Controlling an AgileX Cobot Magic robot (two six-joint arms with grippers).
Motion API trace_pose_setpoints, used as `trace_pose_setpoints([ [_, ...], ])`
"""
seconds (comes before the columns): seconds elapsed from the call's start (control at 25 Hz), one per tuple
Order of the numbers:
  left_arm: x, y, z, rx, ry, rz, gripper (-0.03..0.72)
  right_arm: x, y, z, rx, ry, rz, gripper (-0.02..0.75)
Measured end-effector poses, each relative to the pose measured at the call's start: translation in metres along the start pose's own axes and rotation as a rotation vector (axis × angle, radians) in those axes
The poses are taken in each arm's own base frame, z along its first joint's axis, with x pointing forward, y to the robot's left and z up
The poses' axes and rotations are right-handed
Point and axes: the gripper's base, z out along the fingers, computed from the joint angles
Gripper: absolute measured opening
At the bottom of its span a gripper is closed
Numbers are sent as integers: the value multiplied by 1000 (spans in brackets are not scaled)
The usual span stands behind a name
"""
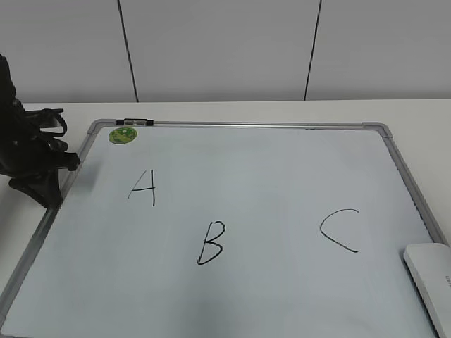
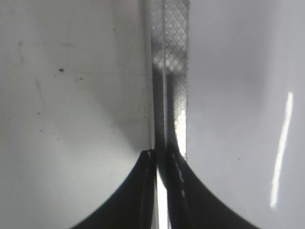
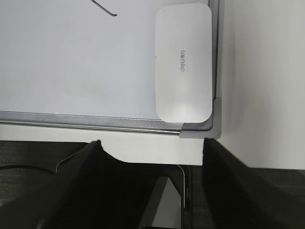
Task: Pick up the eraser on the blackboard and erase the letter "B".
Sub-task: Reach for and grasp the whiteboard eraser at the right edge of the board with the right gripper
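The blackboard [image 1: 282,183] is a pale whiteboard with a grey frame, lying flat on the table. The black letter "B" [image 1: 211,243] is drawn near its middle front. The white eraser [image 1: 431,283] lies on the board's front right corner and is cut off by the picture edge; the right wrist view shows it whole [image 3: 183,62]. My right gripper [image 3: 152,143] is open and empty, hanging in front of that corner, short of the eraser. My left gripper [image 1: 51,197] is shut and empty over the board's left frame [image 2: 171,71].
Black letters "A" [image 1: 144,187] and "C" [image 1: 340,229] flank the "B". A round green sticker [image 1: 122,134] and a small black clip [image 1: 134,122] sit at the board's back left. A white wall stands behind. The table's front edge [image 3: 143,157] is just below the board.
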Motion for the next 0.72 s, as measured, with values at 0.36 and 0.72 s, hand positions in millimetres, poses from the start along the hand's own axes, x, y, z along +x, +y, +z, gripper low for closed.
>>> trace_pose_setpoints([
  [0.36,0,0,0,2,2,-1,41,-32,-9,47,29,213,22,655],
  [0.72,0,0,0,3,2,-2,46,-49,-17,92,44,287,46,671],
])
